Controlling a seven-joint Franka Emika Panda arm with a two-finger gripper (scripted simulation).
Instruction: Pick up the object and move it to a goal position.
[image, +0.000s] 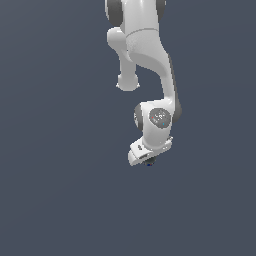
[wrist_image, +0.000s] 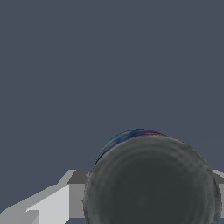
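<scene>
The object (image: 149, 162) sits right at the tip of the gripper (image: 146, 160), tucked under the white hand and all but hidden by it in the exterior view, where only a dark speck with a bluish edge shows. In the wrist view the object (wrist_image: 151, 181) fills the lower part of the picture: the round, flat, dark grey end of a can, with faint concentric rings and a thin blue-green-red fringe of label along its upper edge. It is round about its axis, so the gripper's turn around that axis matters little.

Pale grey gripper parts (wrist_image: 48, 203) flank the can on both sides, which suggests it lies between the fingers. Whether they are pinching it or merely standing around it, I cannot tell; the contact points are hidden.

The arm (image: 150, 55) is smooth, glossy white with dark joints. The background is flat slate-blue, with no desk edge and no goal marker visible.
</scene>
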